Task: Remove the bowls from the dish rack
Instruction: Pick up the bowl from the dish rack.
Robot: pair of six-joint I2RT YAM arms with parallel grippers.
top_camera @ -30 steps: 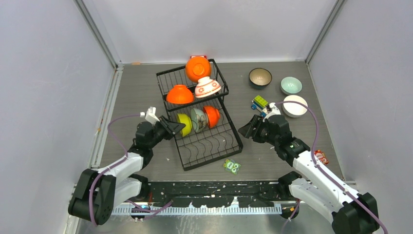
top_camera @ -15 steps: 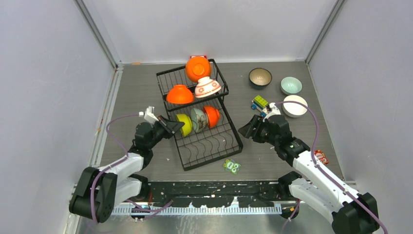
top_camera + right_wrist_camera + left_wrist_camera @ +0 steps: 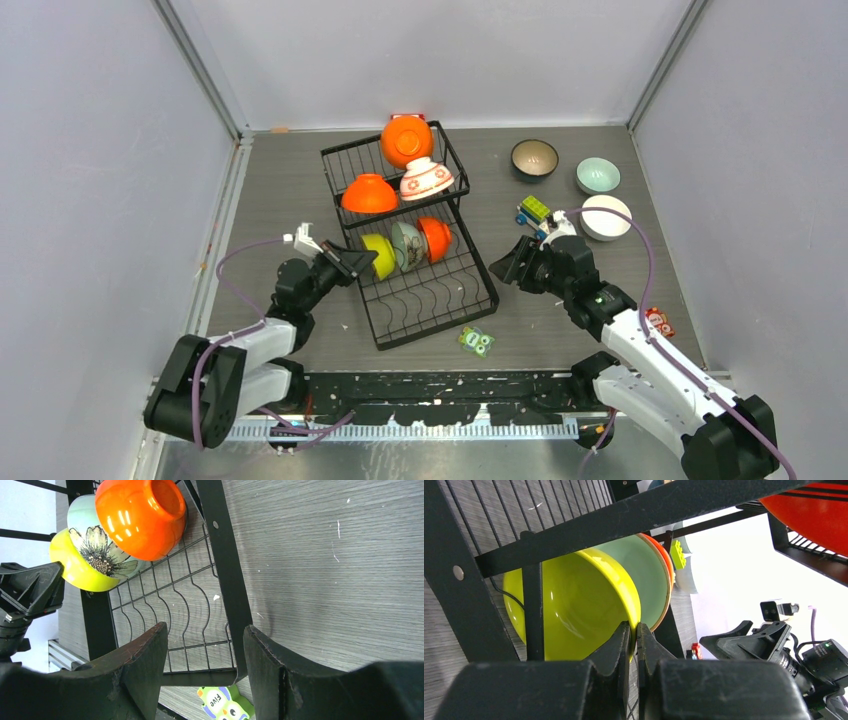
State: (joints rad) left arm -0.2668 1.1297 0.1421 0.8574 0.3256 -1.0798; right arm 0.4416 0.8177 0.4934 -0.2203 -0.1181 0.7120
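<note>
Six small round bowls in the large black wire dish rack (image 3: 440, 300); three more out on the grey table (image 3: 290, 180) to its right: a dark brown bowl (image 3: 534, 157), a pale mint bowl (image 3: 597, 175), a white bowl (image 3: 606, 216).

Step in hand, by the look of it: taking the glossy lime green bowl (image 3: 574, 610). Stands on edge at the left end of the lower row, against a mint bowl with a dark flower print (image 3: 102, 550), then a glossy orange bowl (image 3: 140, 515).

Left gripper (image 3: 634, 632) pressed together on the lime green bowl's rim, fingers straddling it. Right gripper (image 3: 205, 630) spread, holding nothing, hovering over the table just beside the rack's right edge.

Next, probably: lift the lime green bowl up and clear of the curved wire dividers without dragging its flowered neighbour, swing away from the rack, set down on open table. Calls for a slow, straight pull; thin pinch on a glossy rim, so a slip or tilt seems possible.
</note>
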